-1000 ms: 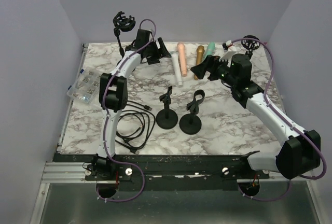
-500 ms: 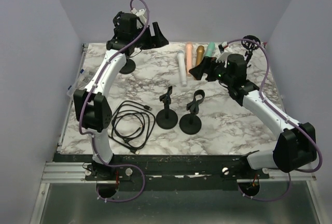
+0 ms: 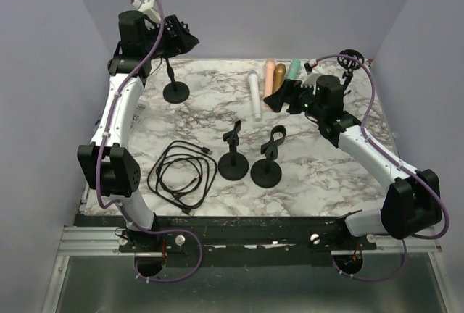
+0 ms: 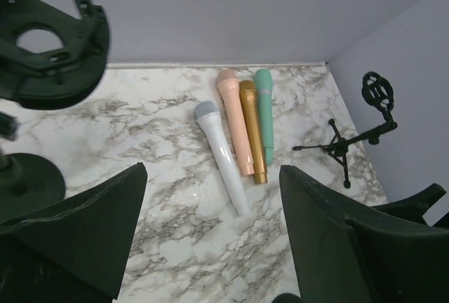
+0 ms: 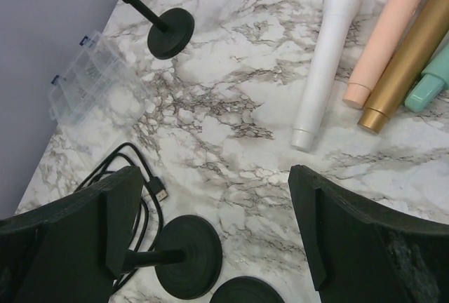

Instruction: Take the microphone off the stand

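Note:
Several microphones lie side by side on the marble at the back: white (image 3: pixel 254 96) (image 4: pixel 223 156) (image 5: pixel 324 57), peach (image 3: pixel 269 77), gold (image 3: pixel 279 75) and green (image 3: pixel 293 70). A tall stand (image 3: pixel 176 93) rises at the back left. Its ring-shaped holder (image 4: pixel 52 50) is empty. My left gripper (image 3: pixel 185 40) (image 4: pixel 212 171) hangs open high beside that holder, with nothing between its fingers. My right gripper (image 3: pixel 279 98) (image 5: pixel 214 173) is open and empty, well above the marble just short of the microphones' tail ends.
Two short black clip stands (image 3: pixel 233 157) (image 3: pixel 267 161) stand mid-table, and a coiled black cable (image 3: pixel 181 175) lies to their left. A small tripod stand (image 3: pixel 351 63) is at the back right. A clear plastic box (image 5: pixel 91 78) sits by the left edge.
My left arm has swung up and to the left, away from the microphones to the tall stand's holder. The right arm has barely moved.

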